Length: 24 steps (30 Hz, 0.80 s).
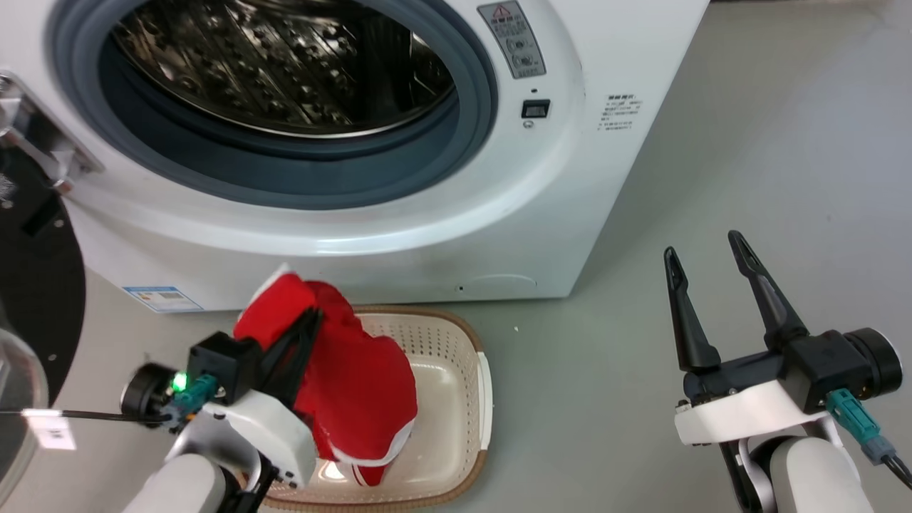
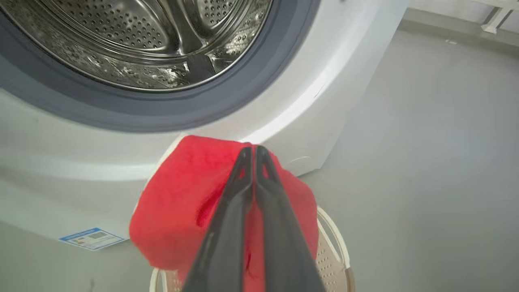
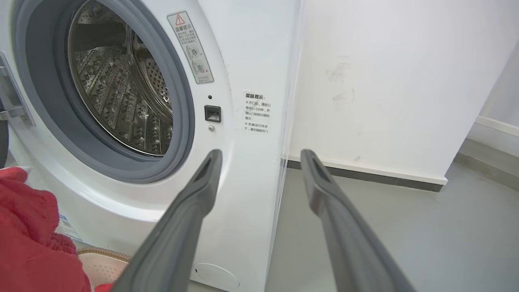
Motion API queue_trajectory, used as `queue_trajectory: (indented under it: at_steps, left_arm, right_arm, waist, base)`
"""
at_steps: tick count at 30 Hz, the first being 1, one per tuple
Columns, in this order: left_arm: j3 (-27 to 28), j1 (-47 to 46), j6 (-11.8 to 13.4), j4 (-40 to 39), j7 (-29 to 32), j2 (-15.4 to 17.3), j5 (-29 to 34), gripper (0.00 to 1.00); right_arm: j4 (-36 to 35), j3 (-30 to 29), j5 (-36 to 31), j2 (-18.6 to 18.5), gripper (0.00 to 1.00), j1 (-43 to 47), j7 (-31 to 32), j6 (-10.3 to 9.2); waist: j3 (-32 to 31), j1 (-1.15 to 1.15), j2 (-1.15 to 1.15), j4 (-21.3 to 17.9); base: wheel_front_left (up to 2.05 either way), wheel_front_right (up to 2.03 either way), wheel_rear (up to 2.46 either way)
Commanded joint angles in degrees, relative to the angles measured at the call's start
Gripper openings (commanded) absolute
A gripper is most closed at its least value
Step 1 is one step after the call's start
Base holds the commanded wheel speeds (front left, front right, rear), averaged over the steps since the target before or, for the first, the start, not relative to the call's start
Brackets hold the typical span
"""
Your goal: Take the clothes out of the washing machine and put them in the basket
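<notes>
Grey floor (image 1: 748, 178) runs out to our right, and in the right wrist view a white wall (image 3: 385, 81) stands past the side of the washing machine (image 1: 442, 235). We look down on the machine's front. Its black-framed door (image 1: 35, 285) is swung open at our left, the grey rubber ring (image 1: 285, 178) circles the opening, and the perforated steel of the drum (image 1: 285, 64) shines inside. A warning sticker (image 1: 513, 39) sits to the right of the opening, and a blue label (image 1: 162, 299) is stuck low on the front panel.

The basket (image 1: 445, 342) stands on the floor just before the machine's lower front. Its brown rim and cream perforated wall show around the cloth.

Our left gripper (image 1: 312, 317) is above the basket's left part, jaws pressed together on the red garment (image 1: 356, 385). In the left wrist view the two dark fingers (image 2: 227, 227) meet at their tips, with red cloth bulging on either side. The garment hangs from that grip down into the basket, and white trim shows along its lower edge. Its lowest fold seems to reach the basket's bottom, though our forearm hides part of it and we cannot be sure.

Our right gripper (image 1: 702, 246) is held over bare floor well to the right of the basket. Its jaws are spread wide, holding nothing, and they point toward the machine's right front corner.
</notes>
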Motion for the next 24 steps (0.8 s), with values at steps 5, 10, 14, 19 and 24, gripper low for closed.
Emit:
queue_trajectory:
  at_steps: [5, 10, 14, 19, 24]
  left_arm:
    - [-1.6, -4.0, -3.0, 13.0, -1.8, -2.3, -0.2, 0.0]
    - [-2.1, -8.1, -4.7, 23.2, -3.0, -4.2, 0.0, 0.0]
    - [-2.6, -12.3, -6.2, 32.8, -4.0, -5.7, 0.0, 0.0]
    - [-2.8, -17.5, -7.5, 44.0, -5.2, -7.2, -0.4, 0.0]
    - [-3.0, -22.0, -8.3, 53.3, -6.3, -8.5, -0.7, 0.0]
  right_arm:
    - [-0.9, 0.5, -0.3, 0.1, 1.0, -2.5, -0.1, -0.06]
    - [-1.7, 0.9, -0.3, 0.1, 1.0, -3.9, -0.1, -0.06]
    - [-2.5, 0.8, 0.3, 0.1, 1.0, -5.2, -0.1, -0.06]
    - [-3.5, 0.9, 0.9, 0.1, 1.0, -6.3, -0.1, -0.06]
    - [-4.5, 0.8, 1.4, 0.1, 1.0, -7.0, -0.1, -0.06]
  waist:
    - [5.2, 0.01, 0.0, -2.5]
    - [8.9, 0.01, 0.0, -4.5]
    - [12.7, 0.01, 0.0, -6.5]
    - [17.1, 0.01, 0.0, -8.7]
    - [20.6, 0.01, 0.0, -10.1]
  base:
    - [0.0, 0.0, 0.0]
    - [0.0, 0.0, 0.0]
    - [0.0, 0.0, 0.0]
    - [0.0, 0.0, 0.0]
    - [0.0, 0.0, 0.0]
